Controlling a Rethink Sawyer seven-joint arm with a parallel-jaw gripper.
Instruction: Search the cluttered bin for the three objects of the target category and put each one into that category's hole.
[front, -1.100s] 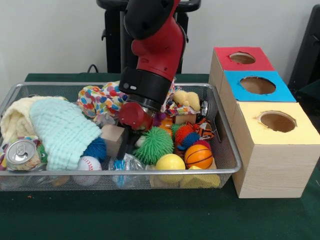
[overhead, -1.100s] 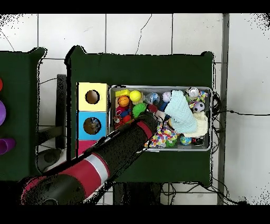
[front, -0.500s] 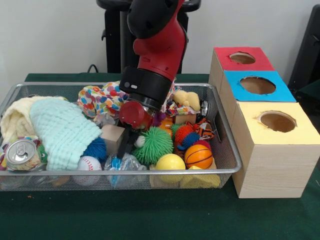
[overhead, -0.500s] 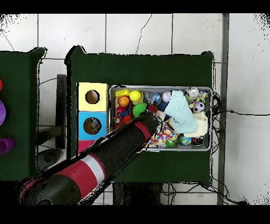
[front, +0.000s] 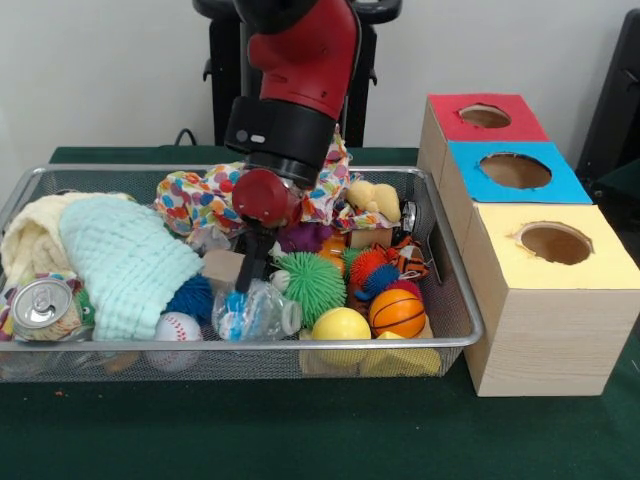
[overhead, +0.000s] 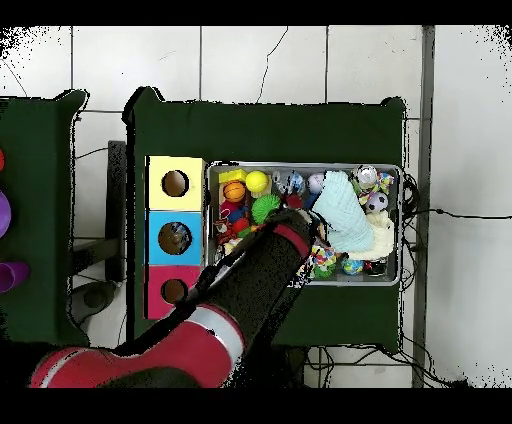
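Gripper (front: 238, 300) clenched on clear plastic bottle (front: 256, 312); bottle lies sideways, long axis left-right, among the basket (front: 455, 300) clutter.

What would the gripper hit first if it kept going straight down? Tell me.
Most likely the clear plastic bottle that the gripper already seems to hold; below that, the wire bin floor. Depth is unclear.

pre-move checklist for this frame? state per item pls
1. Pincer shut on clear plastic bottle: ok.
2. Bottle clear of the clutter: not ok, it sits low among the toys by the green spiky ball.
3. Red hole, blue hole, yellow hole unblocked: ok.
4. Which hole fits the bottle: cannot tell.
5. Bin rim to clear toward the boxes: not ok yet, grip below rim height.
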